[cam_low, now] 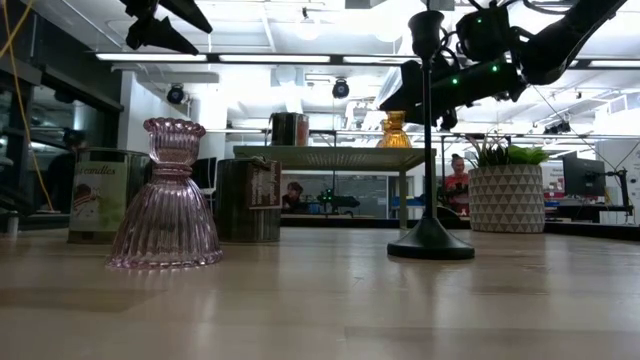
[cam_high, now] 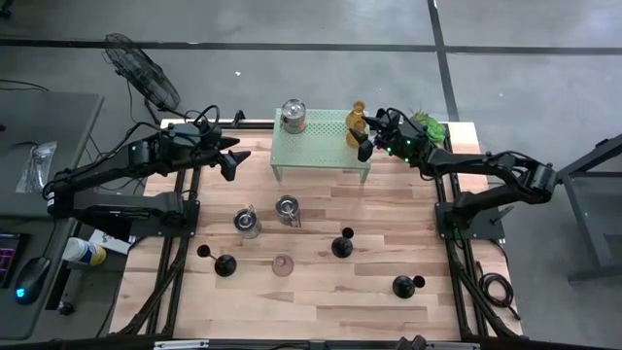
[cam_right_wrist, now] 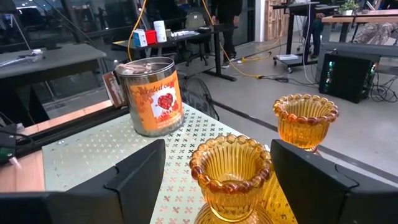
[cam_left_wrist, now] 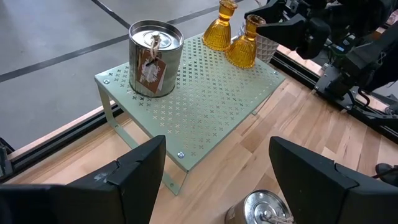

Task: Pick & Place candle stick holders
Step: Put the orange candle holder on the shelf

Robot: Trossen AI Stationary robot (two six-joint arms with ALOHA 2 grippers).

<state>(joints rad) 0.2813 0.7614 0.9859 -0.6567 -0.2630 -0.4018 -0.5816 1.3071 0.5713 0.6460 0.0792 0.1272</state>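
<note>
I am holding my right gripper (cam_high: 366, 136) spread wide at the rack's (cam_high: 321, 151) plant-side end, its two fingers (cam_right_wrist: 134, 180) flanking the nearer amber glass holder (cam_right_wrist: 231, 171) without touching it, so nothing is grasped yet. A second amber holder (cam_right_wrist: 306, 119) is standing just beside the first, farther from the tin candle (cam_right_wrist: 150, 94) that is sitting at the rack's other end.

I am judging the amber glass to be stiff, fairly heavy for its bulk, slick and easy to chip, so I am planning to take it at the ribbed cup below the beaded rim, where the flutes give the pads some bite, and to close gently. The two holders are standing close enough together that a wide approach could knock the neighbour.

My left gripper (cam_high: 231, 156) is waiting open above the table, off the rack's tin end.

In front of the rack, on the wooden table (cam_high: 389, 228), two more tin candles are standing, and more holders: a pale pink ribbed glass one (cam_low: 166, 195), and black slim-stemmed sticks (cam_low: 430, 140) with round bases. The black sticks are looking top-heavy and easy to tip.
</note>
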